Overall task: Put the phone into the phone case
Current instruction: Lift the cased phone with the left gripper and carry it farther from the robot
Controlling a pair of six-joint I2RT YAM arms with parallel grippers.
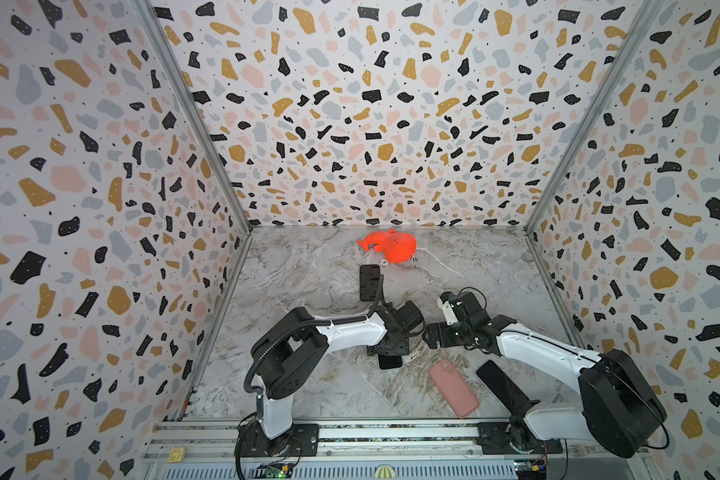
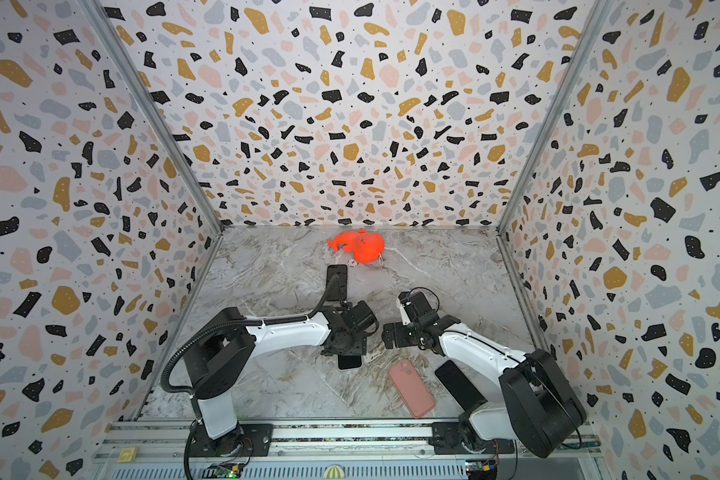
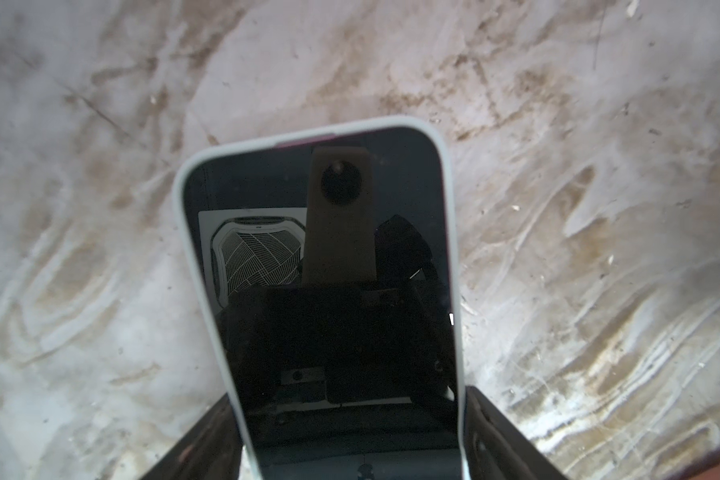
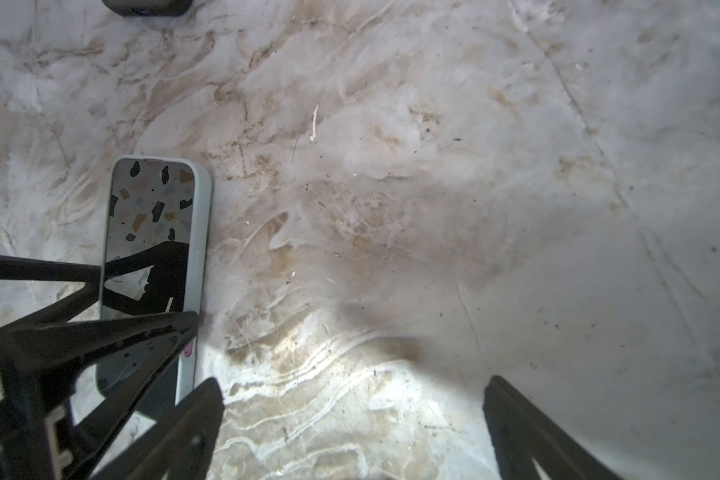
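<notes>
A phone with a dark screen lies flat on the marble table, with a pale case rim round its edge. In both top views only its near end shows under my left gripper. That gripper points straight down, one finger against each long side of the phone. The right wrist view shows the phone with the left gripper's fingers across it. My right gripper hovers open just right of it, over bare table.
A pink phone case lies back up near the front, beside a black slab partly under the right arm. Another black phone lies farther back, near an orange plush toy. Patterned walls close three sides.
</notes>
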